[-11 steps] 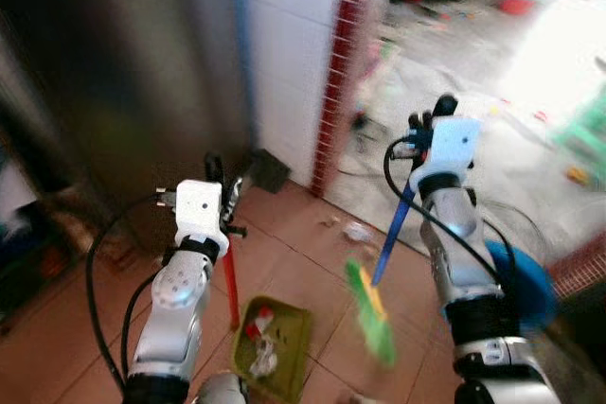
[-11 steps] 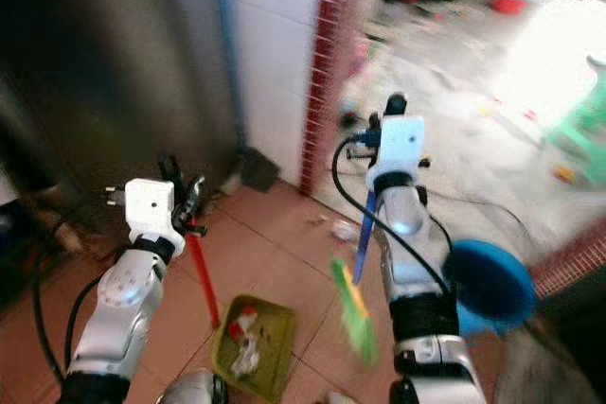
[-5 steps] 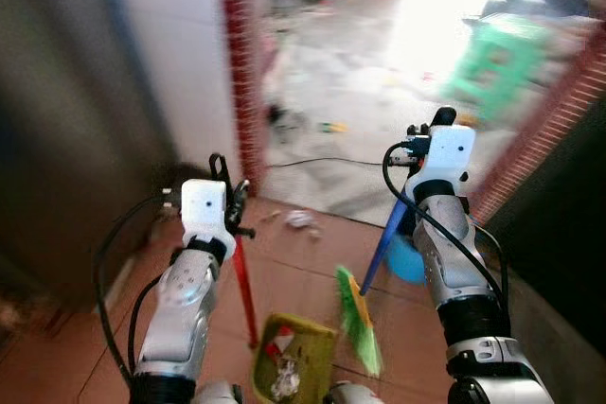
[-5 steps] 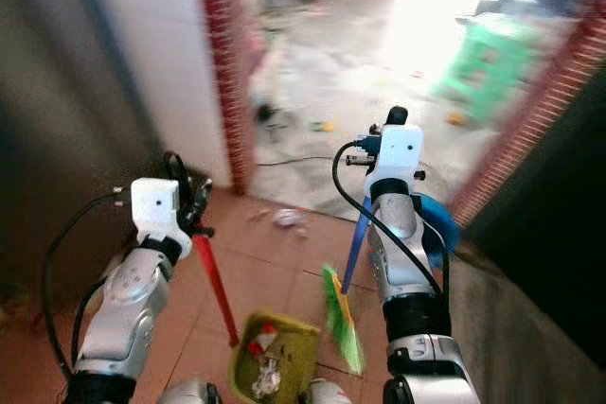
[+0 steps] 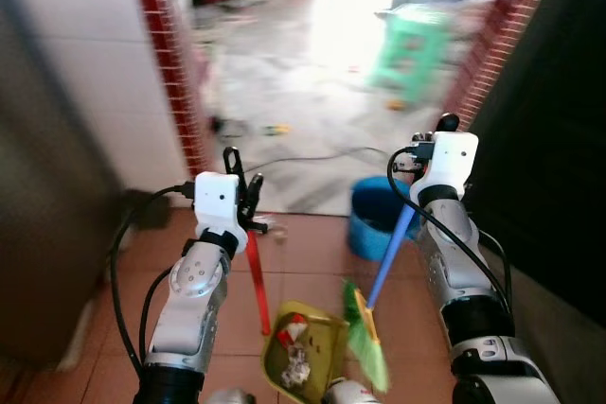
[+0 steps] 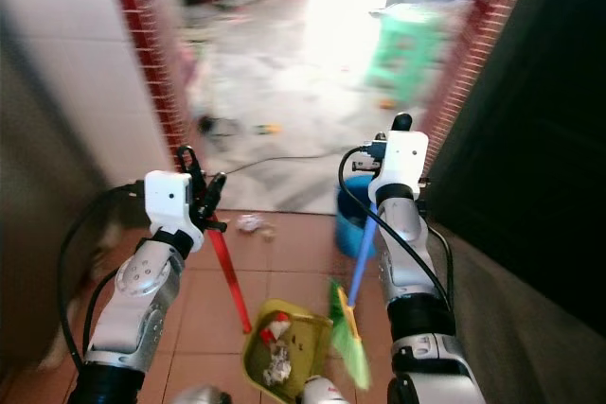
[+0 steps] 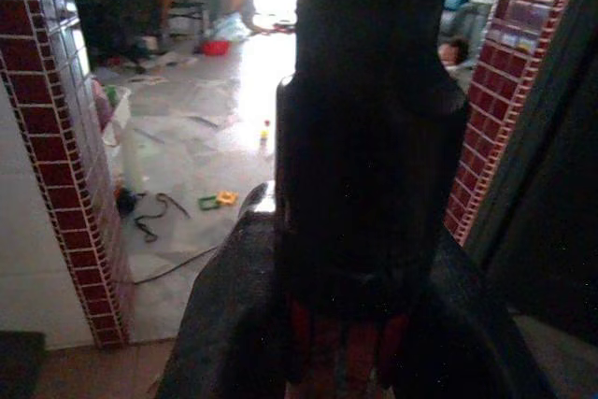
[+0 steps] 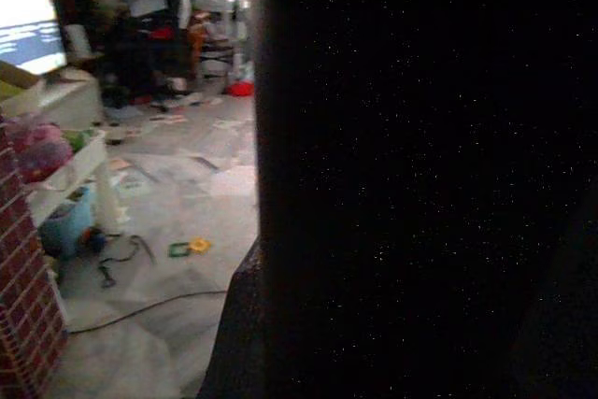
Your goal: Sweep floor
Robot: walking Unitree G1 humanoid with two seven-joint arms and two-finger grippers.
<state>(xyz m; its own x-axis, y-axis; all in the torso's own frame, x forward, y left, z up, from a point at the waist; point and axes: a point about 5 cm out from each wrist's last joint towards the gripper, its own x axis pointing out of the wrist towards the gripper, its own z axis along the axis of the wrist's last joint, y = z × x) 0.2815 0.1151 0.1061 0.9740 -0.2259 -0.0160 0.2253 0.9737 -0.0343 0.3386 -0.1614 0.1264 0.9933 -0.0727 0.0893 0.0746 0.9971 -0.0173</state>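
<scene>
Left hand point(image 5: 244, 203): we grip the red handle point(image 5: 257, 281) of the dustpan, fingers closed around its top.
Dustpan point(image 5: 305, 359): we hold this yellow-green pan low over the tiled floor point(image 5: 312, 262), with scraps of rubbish inside.
Broom point(image 5: 365, 338): its green bristles hang just beside the dustpan's right edge, below a blue stick point(image 5: 390, 254).
Right hand point(image 5: 431, 134): its fingers are closed around the broom's stick; the blue stick runs up to it.
Blue bucket point(image 5: 374, 219): it sits at the floor's far edge by the doorway.
</scene>
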